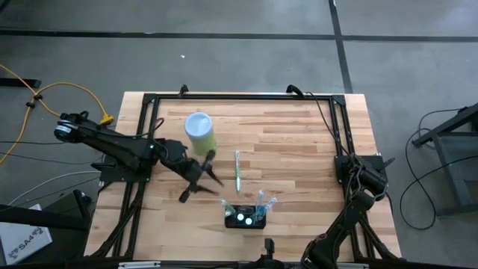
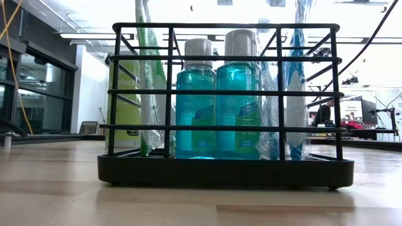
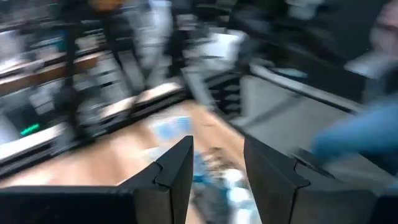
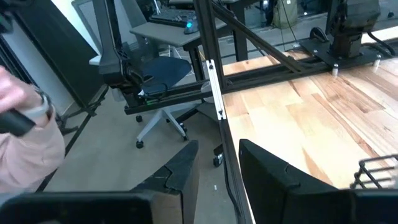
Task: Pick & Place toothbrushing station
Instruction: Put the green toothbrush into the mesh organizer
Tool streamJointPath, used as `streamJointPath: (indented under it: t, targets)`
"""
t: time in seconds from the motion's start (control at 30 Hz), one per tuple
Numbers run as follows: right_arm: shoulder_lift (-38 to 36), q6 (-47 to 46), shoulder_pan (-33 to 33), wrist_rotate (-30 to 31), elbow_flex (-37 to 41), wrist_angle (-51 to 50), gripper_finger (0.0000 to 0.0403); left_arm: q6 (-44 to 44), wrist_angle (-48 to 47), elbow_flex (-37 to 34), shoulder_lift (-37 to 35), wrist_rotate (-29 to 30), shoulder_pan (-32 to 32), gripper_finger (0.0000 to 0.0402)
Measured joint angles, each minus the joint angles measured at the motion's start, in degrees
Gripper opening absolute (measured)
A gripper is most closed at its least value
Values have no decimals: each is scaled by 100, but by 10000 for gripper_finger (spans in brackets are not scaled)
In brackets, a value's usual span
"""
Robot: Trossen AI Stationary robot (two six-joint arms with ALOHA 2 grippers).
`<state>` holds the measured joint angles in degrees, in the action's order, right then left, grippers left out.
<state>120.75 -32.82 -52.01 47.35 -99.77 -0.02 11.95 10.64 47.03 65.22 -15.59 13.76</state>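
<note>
Station (image 1: 245, 217) sits just beside open left end effector (image 1: 211, 181).

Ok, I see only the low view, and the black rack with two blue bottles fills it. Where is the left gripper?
Observer: The left gripper hangs over the table, between the pale green cylinder and the toothbrushing station. Its jaws are open and hold nothing.
Operator: Does anything lie loose on the table?
Observer: Yes, one toothbrush lies flat on the wood, beside the left gripper and apart from the station.
Operator: And the right arm?
Observer: It is folded back at the table's right side. The right gripper is open and empty, near the table's edge.
</note>
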Motion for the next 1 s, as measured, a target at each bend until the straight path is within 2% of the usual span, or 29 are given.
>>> streamJointPath:
  t: [0.2,0.37,0.47,0.73,1.0]
  targets:
    - [0,-356,0,56,-2,-485,104,-1022,-106,0,-410,1900,-4,136]
    - [0,-10,141,237,-2,-520,104,-1491,-314,2,-716,2655,-4,136]
    - [-33,373,294,247,-2,-502,104,-1632,-322,2,-842,2710,-4,136]
    - [-274,613,771,-257,-2,-532,104,-1640,-675,7,-956,2712,80,136]
    - [-869,975,1428,-321,-2,-724,104,-1734,-970,7,-943,2702,253,136]
